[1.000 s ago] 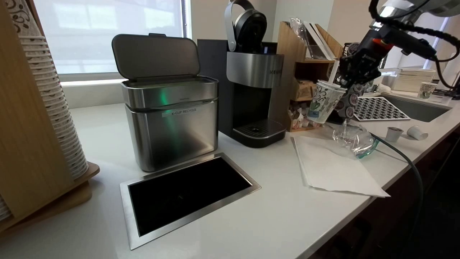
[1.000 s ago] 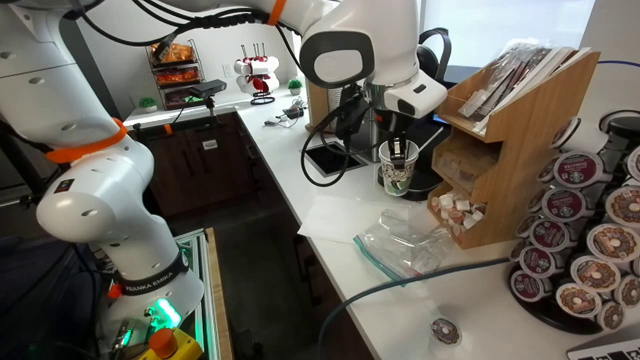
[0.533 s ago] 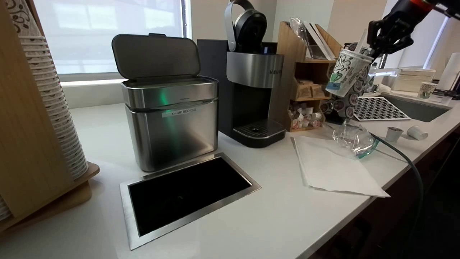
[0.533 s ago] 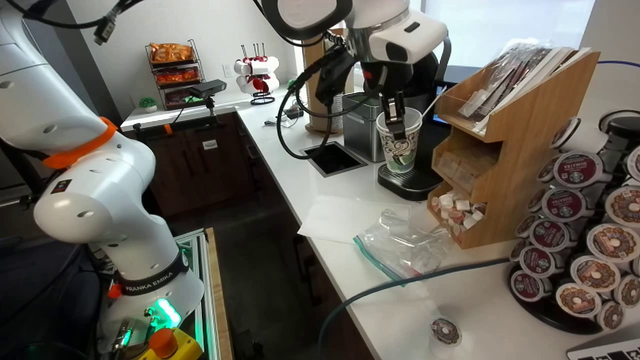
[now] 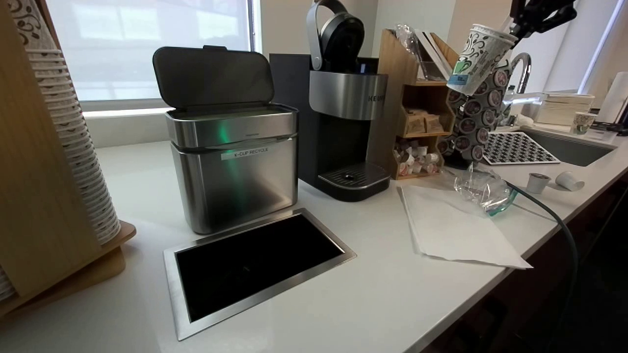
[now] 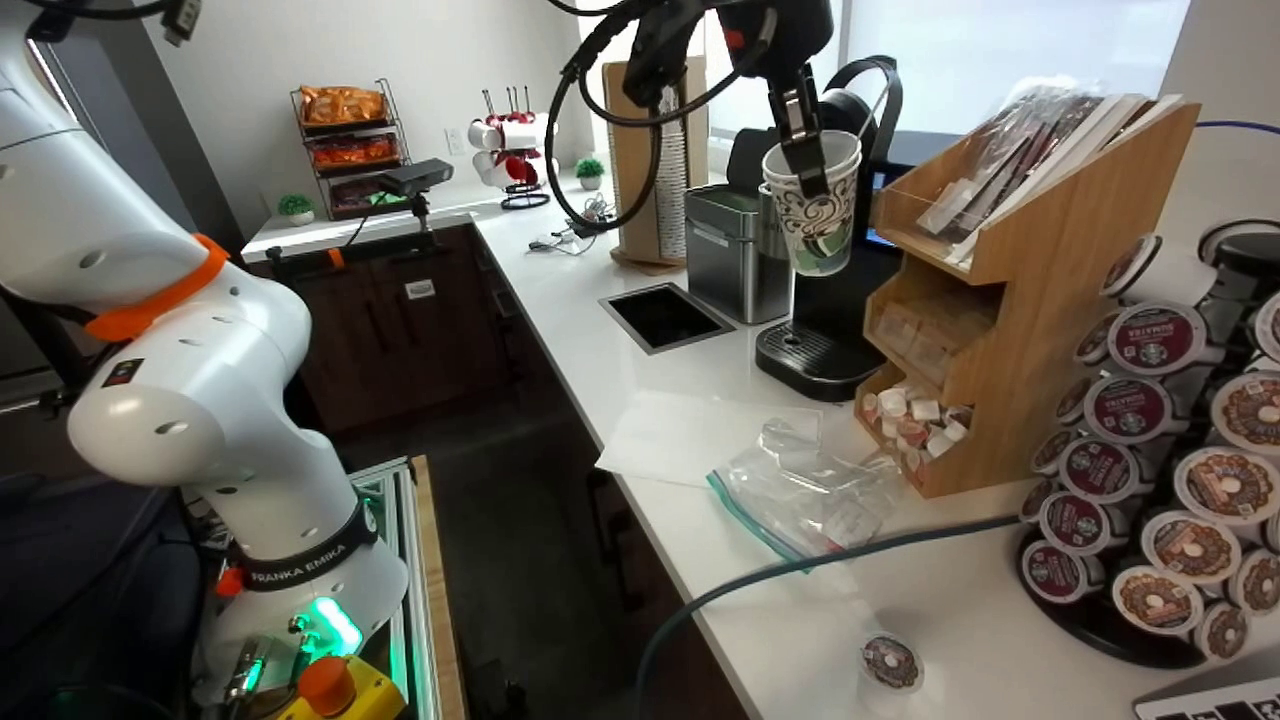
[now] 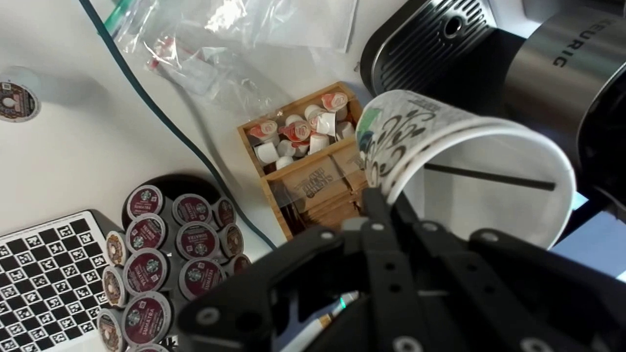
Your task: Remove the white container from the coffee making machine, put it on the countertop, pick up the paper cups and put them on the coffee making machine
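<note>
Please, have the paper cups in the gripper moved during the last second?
Yes, upward. In an exterior view, the paper cups overlapped the Keurig machine's drip tray one second ago; now they appear wholly above it.

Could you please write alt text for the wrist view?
The gripper pinches the rim of tilted, nested paper cups holding a thin stick. Behind them are the coffee making machine at upper right, a wooden organizer with small tubs, and coffee pods at left.
</note>
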`<state>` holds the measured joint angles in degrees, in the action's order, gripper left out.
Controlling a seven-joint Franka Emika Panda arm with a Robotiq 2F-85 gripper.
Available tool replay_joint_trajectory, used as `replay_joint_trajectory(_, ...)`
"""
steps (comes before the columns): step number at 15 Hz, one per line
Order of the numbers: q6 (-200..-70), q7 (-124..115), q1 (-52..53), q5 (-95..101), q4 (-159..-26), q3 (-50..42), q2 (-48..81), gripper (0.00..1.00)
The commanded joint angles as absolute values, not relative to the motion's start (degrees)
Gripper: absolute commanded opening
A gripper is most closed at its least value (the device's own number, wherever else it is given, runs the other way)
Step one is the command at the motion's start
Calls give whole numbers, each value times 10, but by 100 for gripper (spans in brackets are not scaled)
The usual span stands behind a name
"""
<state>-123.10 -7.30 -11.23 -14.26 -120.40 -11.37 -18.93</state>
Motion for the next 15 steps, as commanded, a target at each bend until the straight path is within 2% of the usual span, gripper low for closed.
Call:
replay_joint_trajectory(1, -1229, -74, -111, -142, -1201, -115, -187, 6)
replay_joint_trajectory(3, -1229, -74, -111, -142, -1201, -115, -185, 6)
replay_joint_trajectory(4, -1229, -74, -111, -142, -1201, -115, -184, 1)
replay_joint_trajectory(15, -1195, -81, -97, -136, -1073, -100, -143, 1)
